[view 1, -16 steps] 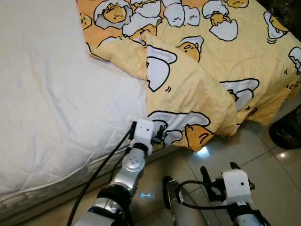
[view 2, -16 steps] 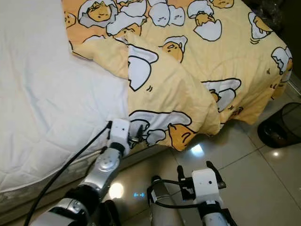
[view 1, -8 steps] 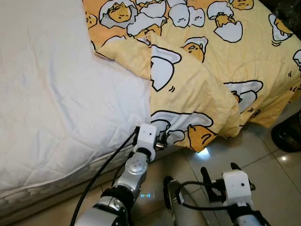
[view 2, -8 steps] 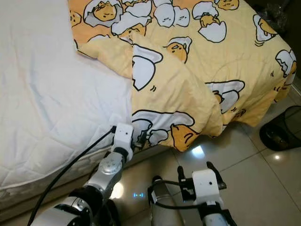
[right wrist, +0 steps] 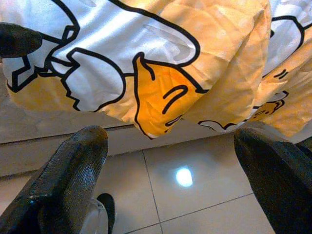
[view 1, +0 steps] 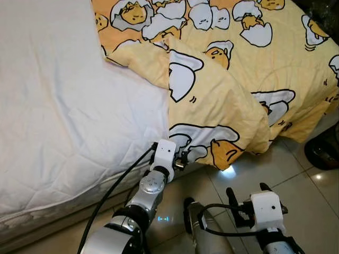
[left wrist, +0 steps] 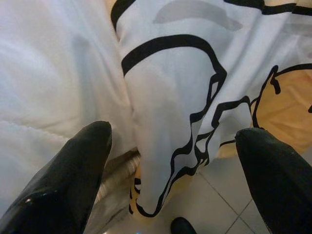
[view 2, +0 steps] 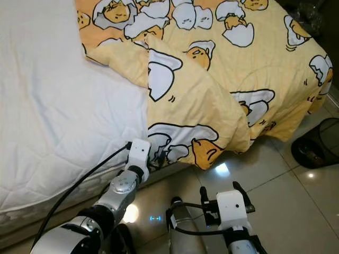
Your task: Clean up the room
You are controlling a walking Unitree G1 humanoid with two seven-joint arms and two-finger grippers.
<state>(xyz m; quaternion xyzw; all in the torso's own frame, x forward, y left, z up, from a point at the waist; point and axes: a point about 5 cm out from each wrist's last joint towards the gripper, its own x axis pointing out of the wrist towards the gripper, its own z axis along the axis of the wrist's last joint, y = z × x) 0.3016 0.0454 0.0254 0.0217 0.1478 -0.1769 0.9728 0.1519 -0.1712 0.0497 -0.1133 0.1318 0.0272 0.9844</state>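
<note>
A yellow blanket [view 1: 222,79] printed with cartoon eggs lies rumpled over the right part of a bed. One corner [left wrist: 165,146] hangs over the bed's near edge toward the floor. My left gripper [view 1: 183,157] is at this corner, open, with the hanging cloth between its spread fingers [left wrist: 83,161]. My right gripper [view 1: 246,189] is lower and to the right, above the floor tiles. It is open and holds nothing, and its fingers [right wrist: 78,161] point at the blanket's drooping edge [right wrist: 156,97].
The white quilted mattress [view 1: 63,106] lies bare on the left. Glossy beige floor tiles [view 1: 307,211] run along the bed's near side, with a light reflection. A dark round bin [view 2: 318,143] stands on the floor at the far right.
The view has shifted slightly. My left gripper has edged a little closer to the hanging blanket corner. The right gripper has not moved.
</note>
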